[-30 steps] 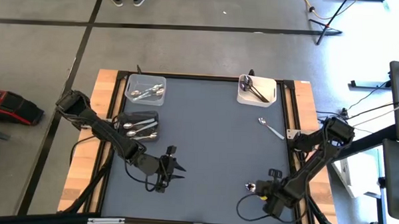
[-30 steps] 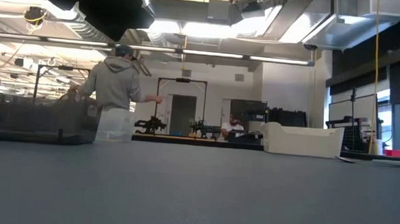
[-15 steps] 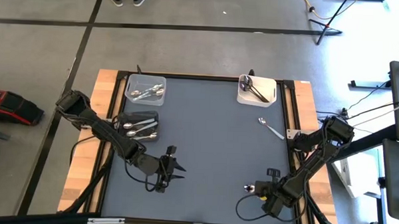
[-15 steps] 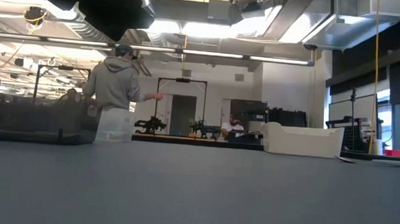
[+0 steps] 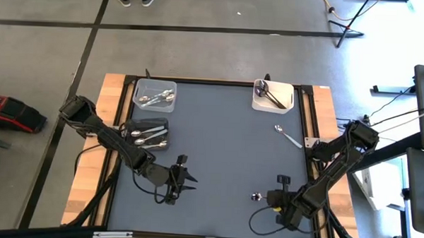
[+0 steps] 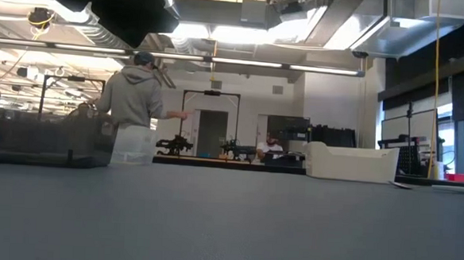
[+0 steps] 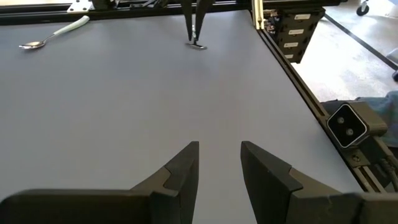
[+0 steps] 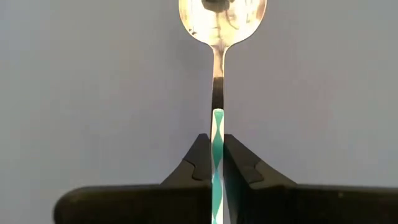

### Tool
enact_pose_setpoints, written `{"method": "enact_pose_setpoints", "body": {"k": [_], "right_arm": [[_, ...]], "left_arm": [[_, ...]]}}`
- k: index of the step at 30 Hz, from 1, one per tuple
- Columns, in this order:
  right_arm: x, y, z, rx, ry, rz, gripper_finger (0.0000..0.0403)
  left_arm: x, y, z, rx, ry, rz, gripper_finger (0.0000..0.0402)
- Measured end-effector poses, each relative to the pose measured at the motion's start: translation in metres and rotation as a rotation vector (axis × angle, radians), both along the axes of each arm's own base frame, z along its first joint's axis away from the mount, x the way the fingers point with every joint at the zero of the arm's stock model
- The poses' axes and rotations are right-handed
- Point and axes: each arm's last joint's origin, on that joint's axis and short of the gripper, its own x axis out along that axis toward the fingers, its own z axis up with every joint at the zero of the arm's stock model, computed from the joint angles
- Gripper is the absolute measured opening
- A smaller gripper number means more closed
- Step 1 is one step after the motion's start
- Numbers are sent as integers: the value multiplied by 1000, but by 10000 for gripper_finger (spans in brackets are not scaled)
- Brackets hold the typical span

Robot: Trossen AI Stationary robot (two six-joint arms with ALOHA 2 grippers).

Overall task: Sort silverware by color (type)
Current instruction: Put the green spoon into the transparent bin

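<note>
My right gripper is pinched tight on a teal-striped spoon above the table's near right area. My left gripper waits near-left, fingers parted, holding nothing.

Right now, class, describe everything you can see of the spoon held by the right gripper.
The spoon looks like shiny silver metal, with a rounded reflective bowl and a thin handle whose end is striped teal and white. The right gripper is shut on that striped end, so the bowl sticks out ahead of the fingers. In the high view it hangs over the grey table near the front edge, touching nothing else visible.
</note>
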Motion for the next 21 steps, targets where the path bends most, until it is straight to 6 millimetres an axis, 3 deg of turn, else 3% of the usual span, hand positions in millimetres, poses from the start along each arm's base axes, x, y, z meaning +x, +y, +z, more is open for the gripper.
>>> {"method": "enact_pose_setpoints", "body": {"k": [10, 21], "right_arm": [[8, -6, 8, -88, -168, -12, 4], [35, -15, 13, -126, -301, 3, 5]], "left_arm": [[0, 2, 0, 22, -13, 44, 114], [3, 7, 2, 31, -36, 109, 114]]}}
